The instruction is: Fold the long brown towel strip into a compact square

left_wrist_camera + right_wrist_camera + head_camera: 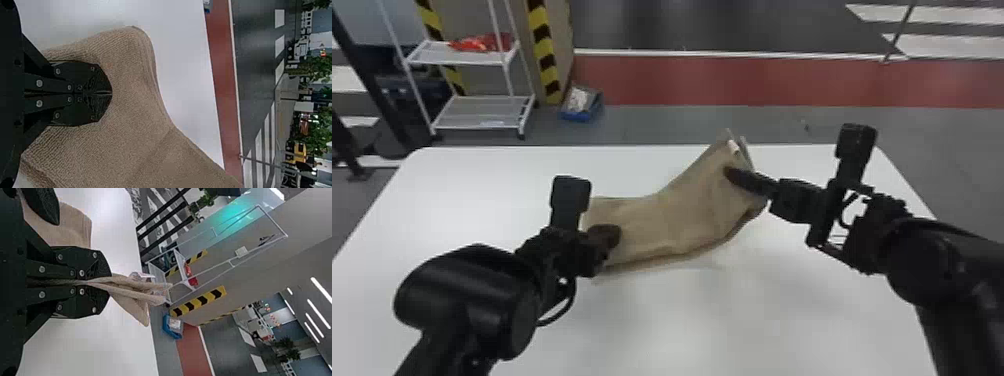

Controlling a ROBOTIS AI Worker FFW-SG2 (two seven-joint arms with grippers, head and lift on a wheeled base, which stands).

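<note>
- The brown towel [657, 220] lies across the worktop [682, 325], reaching from its middle toward 1 o'clock, 12 being the far edge. Its end at 2 o'clock is lifted and bunched.
- Right hand [109, 282], at 2 o'clock from the towel's middle: closed on that raised end, cloth pinched between the fingers, a gathered tuft poking out past the tips beside a pale label [733, 147].
- Left hand [110, 94], at 8 o'clock: fingers together against the towel's other end. I cannot tell whether any cloth is caught between them.
- The towel looks light, limp and ribbed. It should grip well and survive firm pinching, but it will sag, twist and slide if pulled from one point.
- Its long near edge shows stacked layers, so a shallow pinch may take the top one and leave the rest skewed.
- Best hold for the next fold: all layers at the raised end, near a corner and clear of the label, with the 8 o'clock end pressed down as an anchor. Carrying low toward 8 or 9 o'clock should limit wrinkling.
</note>
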